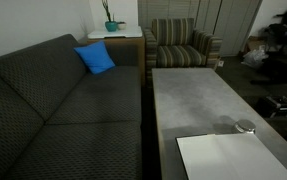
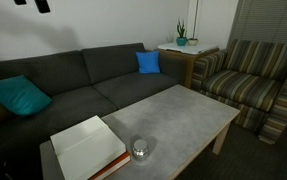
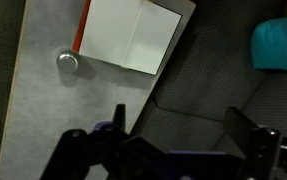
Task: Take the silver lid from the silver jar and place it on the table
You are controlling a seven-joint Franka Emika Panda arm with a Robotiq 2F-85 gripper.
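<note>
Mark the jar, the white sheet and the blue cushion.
jar (image 2: 140, 150): exterior view, its shiny middle.
white sheet (image 3: 133, 35): wrist view, middle of its face.
blue cushion (image 1: 95, 58): exterior view, its centre.

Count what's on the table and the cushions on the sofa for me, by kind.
silver jar: 1
white sheet: 1
cushions: 3, the blue cushion, the teal cushion and the mustard cushion
Total: 5
</note>
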